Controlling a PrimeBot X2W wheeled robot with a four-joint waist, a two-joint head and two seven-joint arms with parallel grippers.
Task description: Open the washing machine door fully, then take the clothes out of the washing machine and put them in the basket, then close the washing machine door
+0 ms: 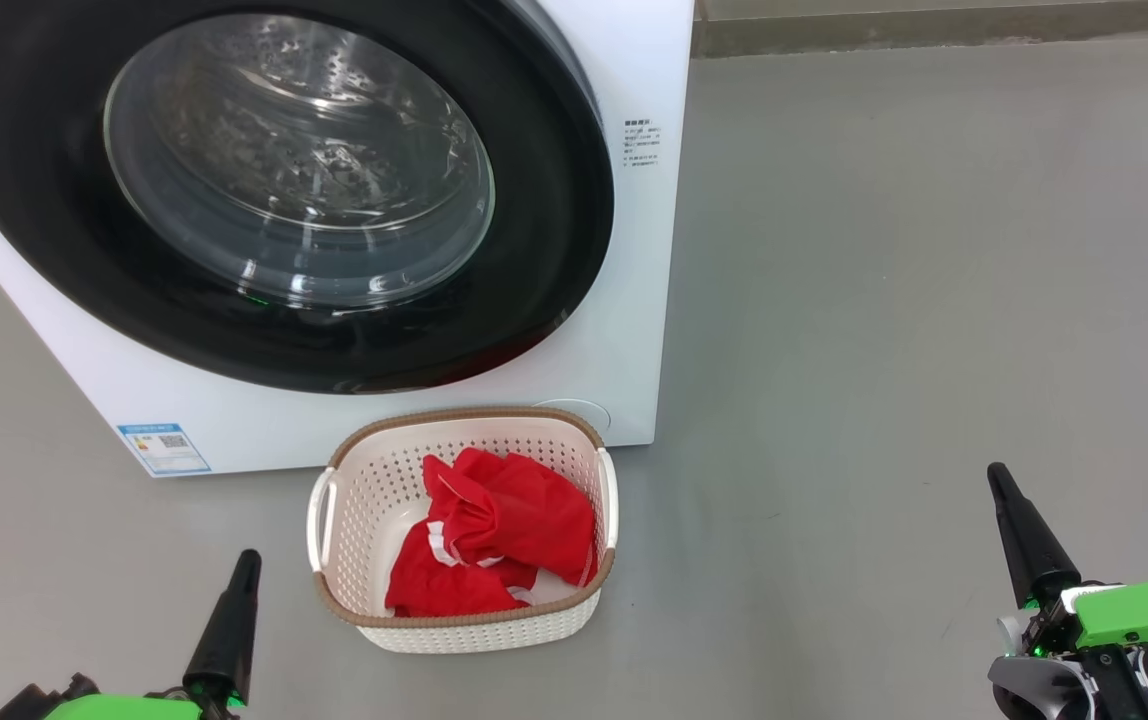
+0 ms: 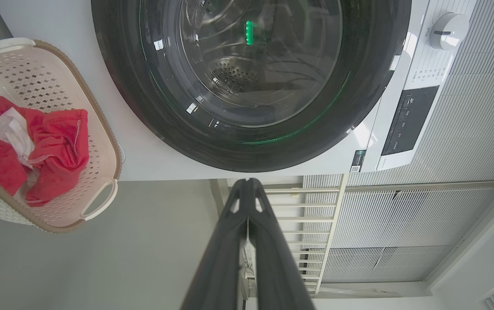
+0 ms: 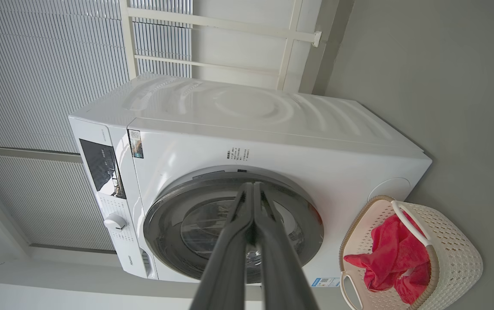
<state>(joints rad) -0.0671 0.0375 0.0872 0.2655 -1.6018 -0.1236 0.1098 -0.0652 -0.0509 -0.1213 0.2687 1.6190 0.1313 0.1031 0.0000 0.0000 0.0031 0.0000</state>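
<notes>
Our left gripper (image 1: 248,562) and right gripper (image 1: 997,476) point level forward, clenched and empty, well above the grey floor (image 1: 914,300). Between them the basket (image 1: 474,628) holds the clothes (image 1: 494,530), just before the washing machine (image 1: 634,340), whose washing machine door (image 1: 544,250) sits flush against its front. We judge the work all but done. The risk is a door pushed to but not latched, which we cannot tell, or an arm knocking the light basket over. The blue label (image 1: 163,449) and the small print (image 1: 640,143) beside the door are too fine to read.
</notes>
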